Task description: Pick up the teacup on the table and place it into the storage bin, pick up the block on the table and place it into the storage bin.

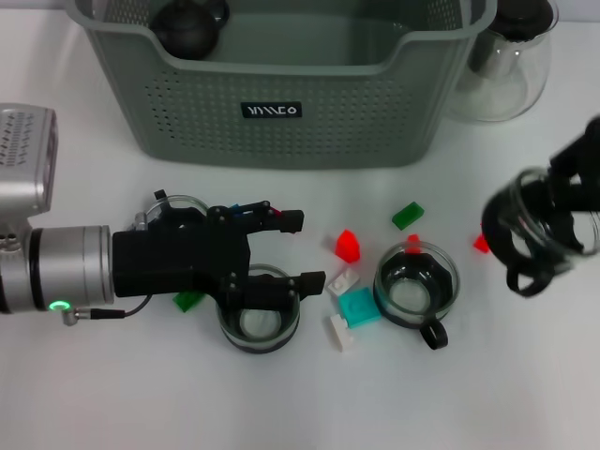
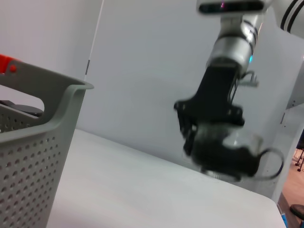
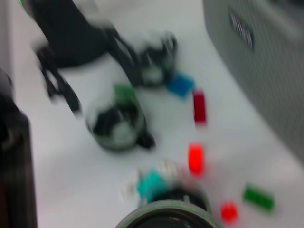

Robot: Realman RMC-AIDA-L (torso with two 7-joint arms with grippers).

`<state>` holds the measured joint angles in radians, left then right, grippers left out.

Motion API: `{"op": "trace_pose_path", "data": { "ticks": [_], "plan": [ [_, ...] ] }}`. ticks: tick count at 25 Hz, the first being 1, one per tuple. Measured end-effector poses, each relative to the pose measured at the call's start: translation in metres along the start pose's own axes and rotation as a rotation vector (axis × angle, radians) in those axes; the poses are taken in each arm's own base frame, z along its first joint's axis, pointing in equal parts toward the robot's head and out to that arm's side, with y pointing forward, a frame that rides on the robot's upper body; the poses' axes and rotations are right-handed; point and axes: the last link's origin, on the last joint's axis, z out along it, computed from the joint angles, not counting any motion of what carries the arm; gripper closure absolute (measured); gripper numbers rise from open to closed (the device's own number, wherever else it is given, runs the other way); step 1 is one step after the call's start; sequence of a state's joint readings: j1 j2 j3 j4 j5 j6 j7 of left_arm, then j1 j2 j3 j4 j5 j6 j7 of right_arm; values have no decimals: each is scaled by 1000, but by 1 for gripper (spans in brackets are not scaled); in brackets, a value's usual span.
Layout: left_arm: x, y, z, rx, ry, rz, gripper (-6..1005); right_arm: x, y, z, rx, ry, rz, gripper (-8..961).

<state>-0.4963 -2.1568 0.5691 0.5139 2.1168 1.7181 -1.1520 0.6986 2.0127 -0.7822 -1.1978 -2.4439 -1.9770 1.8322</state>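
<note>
My right gripper [image 1: 561, 204] is shut on a glass teacup [image 1: 530, 230] and holds it above the table at the right; the left wrist view shows that gripper [image 2: 213, 135] and its teacup [image 2: 232, 154] in the air. A second teacup [image 1: 417, 281] stands in the middle. A third [image 1: 258, 319] sits under my open left gripper [image 1: 295, 250], whose lower finger lies over its rim. Blocks are scattered about: red [image 1: 348, 245], green [image 1: 407, 216], teal [image 1: 358, 307], white [image 1: 343, 281]. The grey-green storage bin [image 1: 272, 112] stands at the back.
A dark round pot [image 1: 190, 23] lies inside the bin. A clear glass carafe [image 1: 506, 56] stands to the bin's right. Another glass rim [image 1: 178, 201] shows behind the left gripper, a green block [image 1: 187, 300] below it, and a red block [image 1: 481, 244] beside the lifted cup.
</note>
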Motion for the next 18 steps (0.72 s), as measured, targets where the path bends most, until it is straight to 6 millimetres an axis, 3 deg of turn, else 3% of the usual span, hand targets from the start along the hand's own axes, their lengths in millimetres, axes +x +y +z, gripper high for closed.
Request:
{"op": "trace_pose_path", "data": {
  "ticks": [5,10,18],
  "plan": [
    [0,0,-1,1,0,-1,128,-35,-2,-15,-11,-186,-68,888],
    [1,0,-2,-3,3,1,127,-85,-6,-26,-5,-334,-93,887],
    [2,-1,-1,-5,3,5,127,-172,-27,-20,174,-341,-57,887]
  ]
}}
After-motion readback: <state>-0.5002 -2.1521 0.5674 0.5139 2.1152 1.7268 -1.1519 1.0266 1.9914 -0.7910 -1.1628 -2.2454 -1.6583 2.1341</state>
